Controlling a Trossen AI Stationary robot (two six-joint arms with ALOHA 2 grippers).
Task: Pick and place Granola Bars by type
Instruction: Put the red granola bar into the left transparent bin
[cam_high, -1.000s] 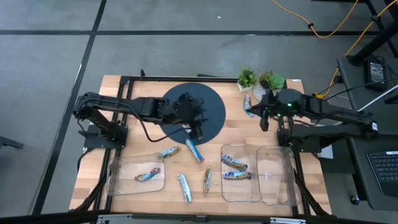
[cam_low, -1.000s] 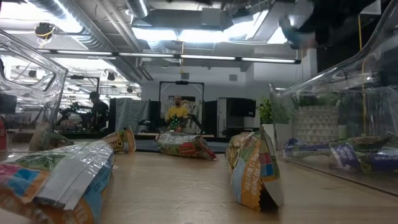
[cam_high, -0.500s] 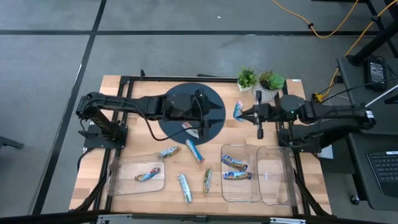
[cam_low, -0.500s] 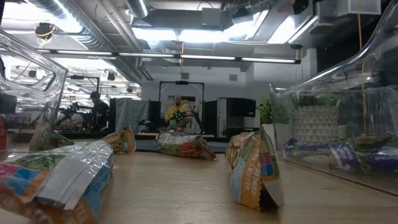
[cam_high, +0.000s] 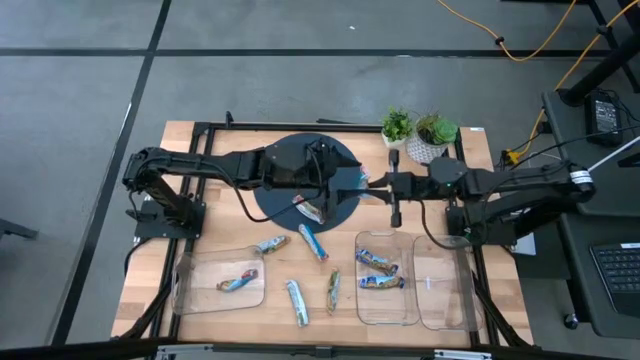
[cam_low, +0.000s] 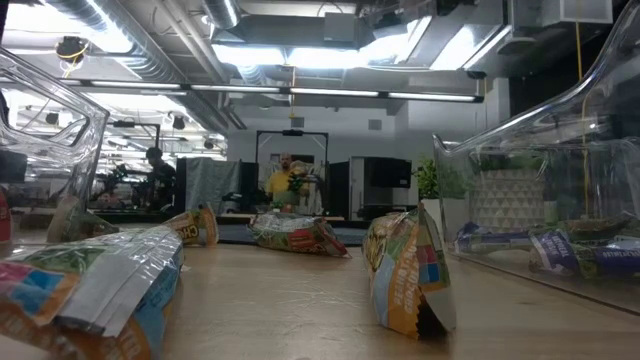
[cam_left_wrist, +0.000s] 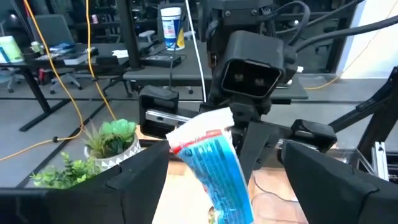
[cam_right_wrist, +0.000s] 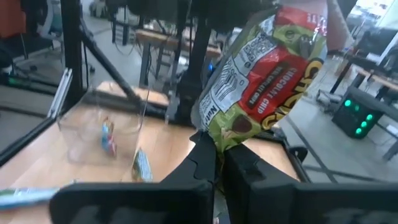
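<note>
Granola bar in shiny blue-white-red wrapper (cam_left_wrist: 210, 155), pinched in your right gripper (cam_high: 380, 183), has come from the potted plants (cam_high: 418, 128) to the dark round mat (cam_high: 275, 203), where your left gripper (cam_high: 347, 181) has just spread wide, likely for a handover.

We see dark disc (cam_high: 300, 175) on pale wood table (cam_high: 230, 140); blue bar (cam_left_wrist: 214, 158) with red-and-white top edge; green bar (cam_right_wrist: 261, 81) with red label, white print; trays (cam_high: 385, 300) clear; two blue bars (cam_high: 378, 272) in one; blue-orange bar (cam_high: 237, 282) in left tray (cam_high: 195, 270); plants (cam_high: 415, 128) green, white pots; arms black.
</note>
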